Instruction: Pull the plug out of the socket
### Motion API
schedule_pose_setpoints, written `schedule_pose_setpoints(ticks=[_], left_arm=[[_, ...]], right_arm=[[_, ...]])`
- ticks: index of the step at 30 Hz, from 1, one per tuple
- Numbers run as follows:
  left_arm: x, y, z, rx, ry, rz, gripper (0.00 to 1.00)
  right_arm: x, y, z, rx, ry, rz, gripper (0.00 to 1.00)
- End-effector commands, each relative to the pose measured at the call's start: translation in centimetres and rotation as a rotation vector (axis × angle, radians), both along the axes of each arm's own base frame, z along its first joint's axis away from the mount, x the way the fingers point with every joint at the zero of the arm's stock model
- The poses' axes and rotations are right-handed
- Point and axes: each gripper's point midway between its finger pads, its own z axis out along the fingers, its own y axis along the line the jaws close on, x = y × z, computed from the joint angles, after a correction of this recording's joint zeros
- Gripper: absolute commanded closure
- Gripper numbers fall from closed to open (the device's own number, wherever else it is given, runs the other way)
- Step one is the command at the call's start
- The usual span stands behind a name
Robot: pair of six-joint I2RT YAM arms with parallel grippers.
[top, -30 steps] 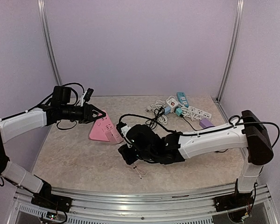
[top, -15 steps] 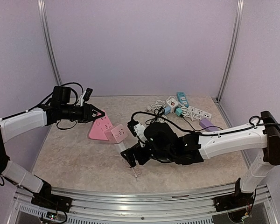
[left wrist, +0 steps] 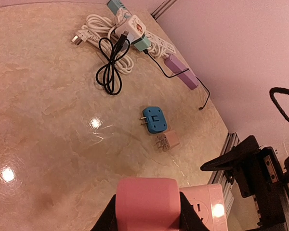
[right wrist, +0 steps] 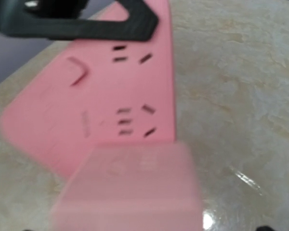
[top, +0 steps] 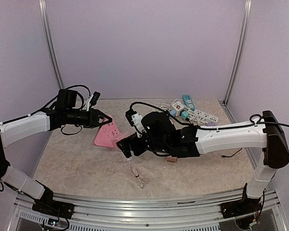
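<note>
The pink wedge-shaped socket (top: 105, 134) is held left of centre above the table, and its face with slot holes (right wrist: 101, 91) fills the right wrist view. My left gripper (top: 102, 119) is shut on the socket's upper end (left wrist: 147, 199). A pale pink cube plug (top: 122, 140) sticks out of the socket's near side. It appears blurred at the bottom of the right wrist view (right wrist: 135, 187). My right gripper (top: 128, 147) is at the plug with its jaws open wide on either side of it, not touching it.
Power strips and coiled white cords (top: 185, 109) lie at the back right beside a purple strip (left wrist: 180, 78). A blue adapter (left wrist: 154, 119) and a small pink adapter (left wrist: 166, 141) lie mid-table. A thin white cable (top: 137, 175) lies near the front edge.
My right arm has risen a little to the plug, and its jaws have opened wide. The left gripper has kept hold of the socket and stayed put.
</note>
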Motion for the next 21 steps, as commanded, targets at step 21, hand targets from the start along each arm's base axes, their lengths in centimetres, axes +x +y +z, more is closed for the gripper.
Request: schedule_pose_setpoints(ticks=[21], left_arm=[[-1.0, -1.1, 2.6, -0.038, -0.083, -0.051, 1.00]], right_arm=[[0.7, 2.8, -3.2, -0.089, 0.044, -0.003, 0.39]])
